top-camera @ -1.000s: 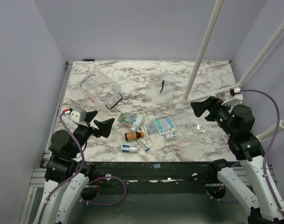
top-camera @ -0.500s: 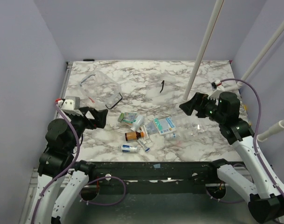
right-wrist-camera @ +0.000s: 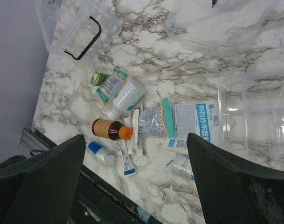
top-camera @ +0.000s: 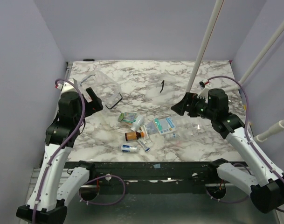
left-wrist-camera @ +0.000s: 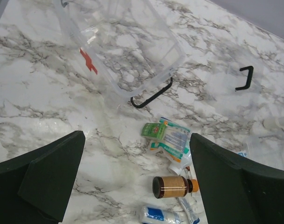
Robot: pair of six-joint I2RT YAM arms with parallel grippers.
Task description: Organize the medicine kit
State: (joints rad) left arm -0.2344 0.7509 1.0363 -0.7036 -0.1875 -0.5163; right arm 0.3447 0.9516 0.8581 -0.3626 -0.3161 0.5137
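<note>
from where i stand, hardly any of the sorting looks done. the medicine kit sits at the upper left of the overhead view on the counter. it is a clear box with a red cross on it and a black handle at the edge nearest the middle. through the plastic i can make out nothing inside it.

what ought to go in lies in a loose heap at the lower middle of that view, well apart from the box. there is an amber bottle on its side, a white bottle, a small blue-and-white tube, some pale blue packets and a green one. a small black clasp sits on a clear plastic lid or container in the upper middle. a clear plastic tray rests just right of the packets.

the left fingers hang just beside the kit's lower left side, spread wide with nothing between them. the right fingers hover right of centre, up and to the right of the heap, also spread wide and empty.

so i'd judge the whole job is yet to do: every loose item has to go into the box.
</note>
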